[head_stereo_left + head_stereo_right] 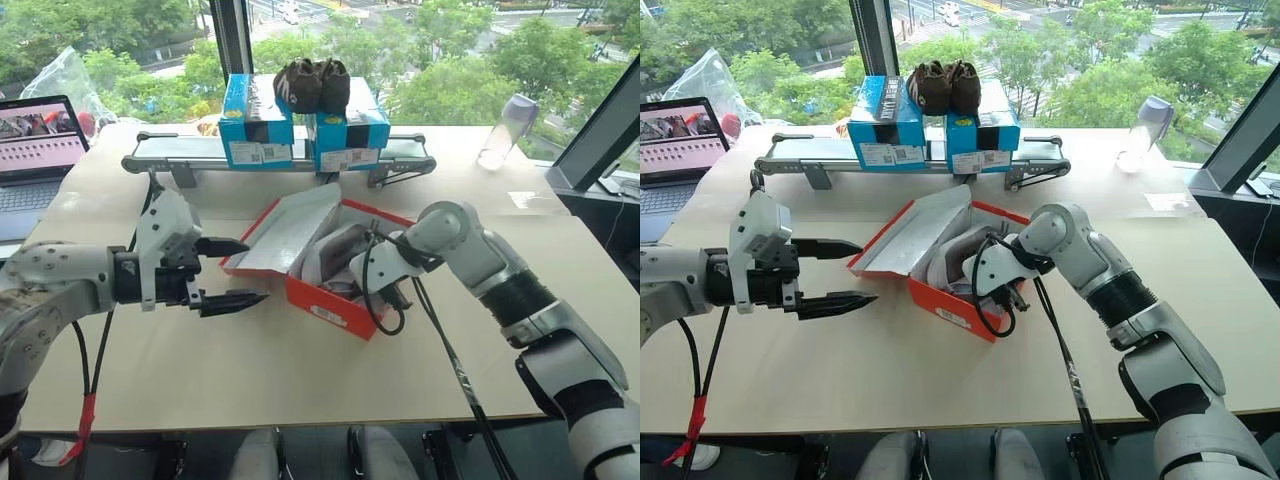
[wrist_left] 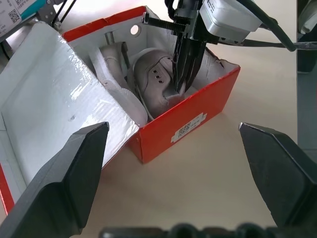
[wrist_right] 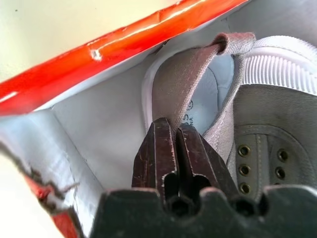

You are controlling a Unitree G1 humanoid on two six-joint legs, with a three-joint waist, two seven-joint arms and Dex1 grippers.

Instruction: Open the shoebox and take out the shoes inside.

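Your right tool reaches down into the open shoebox on the worktop, fingers pinched on the heel of the near one of the shoes; lift straight up. Left tool hangs spread beside the lid

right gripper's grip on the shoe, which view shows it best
The right wrist view: the right gripper has its fingers pressed together on the grey shoe's heel edge. The left wrist view shows it from outside, reaching down into the red shoebox. In the eye views the wrist hides its fingertips.
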